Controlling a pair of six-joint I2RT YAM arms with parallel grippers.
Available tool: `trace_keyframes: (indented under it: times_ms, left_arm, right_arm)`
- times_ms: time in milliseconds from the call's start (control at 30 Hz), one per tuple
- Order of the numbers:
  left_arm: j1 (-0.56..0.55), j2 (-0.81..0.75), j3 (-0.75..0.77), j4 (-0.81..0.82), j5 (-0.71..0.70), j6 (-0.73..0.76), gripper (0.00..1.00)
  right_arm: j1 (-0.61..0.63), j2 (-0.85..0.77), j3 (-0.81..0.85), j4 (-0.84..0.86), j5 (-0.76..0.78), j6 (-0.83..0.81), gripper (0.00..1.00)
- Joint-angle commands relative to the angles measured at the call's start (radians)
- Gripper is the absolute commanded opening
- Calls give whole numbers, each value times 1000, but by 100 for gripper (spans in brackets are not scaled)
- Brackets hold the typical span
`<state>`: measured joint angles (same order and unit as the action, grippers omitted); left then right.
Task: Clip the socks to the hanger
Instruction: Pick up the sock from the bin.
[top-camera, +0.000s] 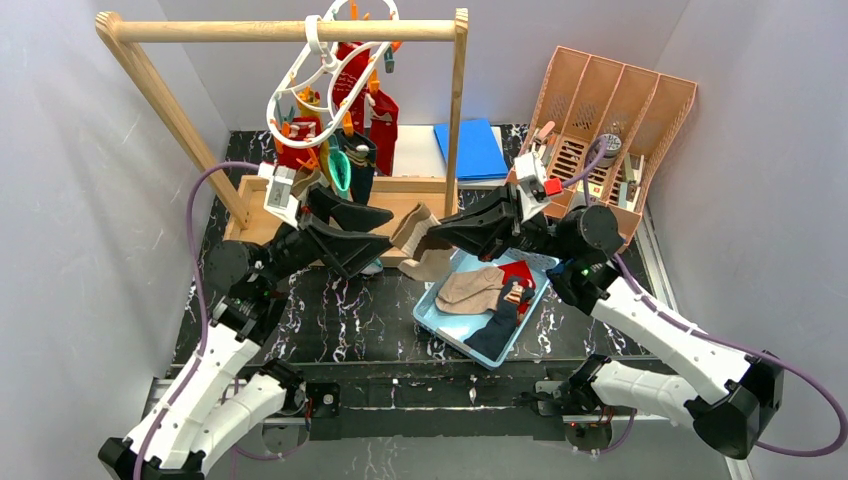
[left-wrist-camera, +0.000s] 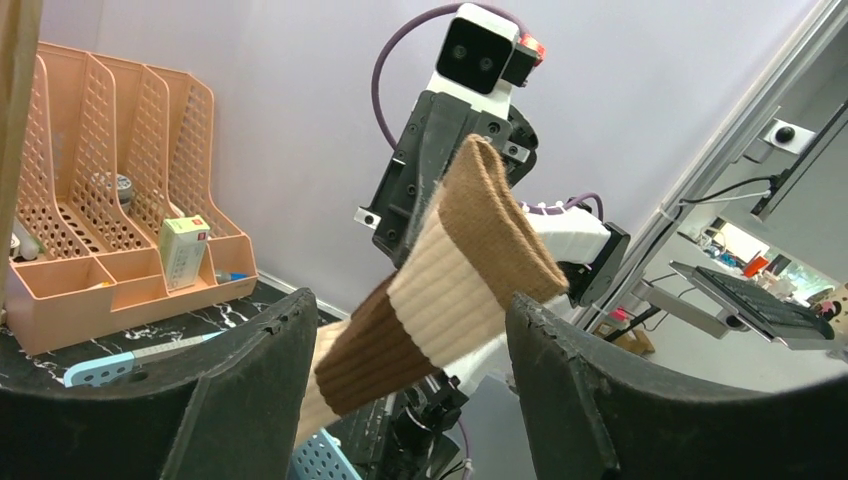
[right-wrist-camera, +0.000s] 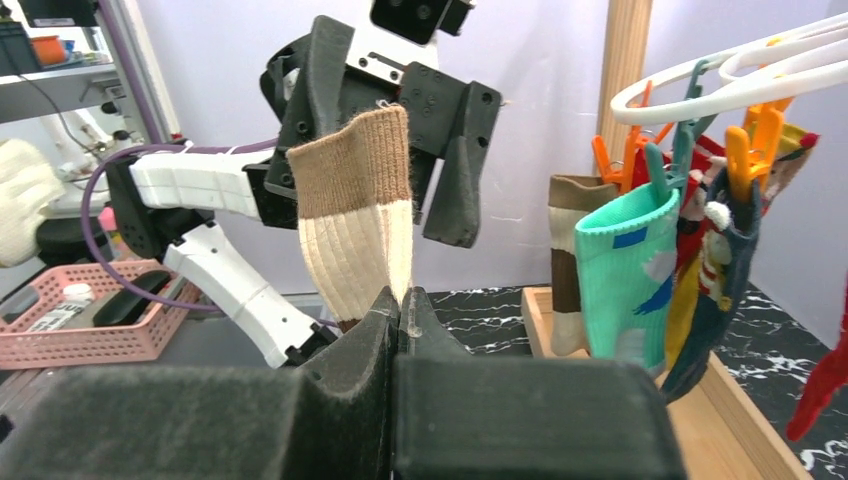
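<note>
My right gripper (top-camera: 437, 238) is shut on a brown-and-cream striped sock (top-camera: 418, 232) and holds it up above the table; the sock stands upright from the shut fingers in the right wrist view (right-wrist-camera: 355, 215). My left gripper (top-camera: 375, 232) is open, its jaws on either side of the sock (left-wrist-camera: 440, 290) without touching it. The white ring hanger (top-camera: 325, 65) hangs from the wooden rail, with red, teal, navy and mustard socks (top-camera: 355, 130) clipped below it; these also show in the right wrist view (right-wrist-camera: 625, 275). More socks (top-camera: 490, 300) lie in the blue tray (top-camera: 445, 328).
The wooden rail frame (top-camera: 290, 32) stands at the back on a wooden base (top-camera: 395, 192). A pink file rack (top-camera: 610, 110) holding small items is at the back right. A blue folder lies behind the frame.
</note>
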<state>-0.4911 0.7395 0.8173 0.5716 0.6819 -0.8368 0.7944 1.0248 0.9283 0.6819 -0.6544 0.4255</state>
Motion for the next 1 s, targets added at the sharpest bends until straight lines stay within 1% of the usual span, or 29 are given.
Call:
trace_keyframes:
  times_ms: [0,133,400,700,733,967]
  left_arm:
    - [-5,-48,-19,12,24,12,68]
    - [-7,-55,-15,20,24,12,70]
    - [-17,-26,7,47,22,8,71]
    - [-23,18,41,80,25,-7,68]
    - [-24,19,39,83,25,-6,66]
    - [-26,18,23,95,29,-4,40]
  right_arm:
    - [5,-55,-19,32,68,-56,1]
    - [6,-59,-30,35,66,-47,1]
    - [9,-37,-54,104,52,20,1]
    - [20,-18,-62,117,65,24,1]
    - [21,-17,-60,116,67,23,1]
    - [28,-12,-66,111,70,22,1]
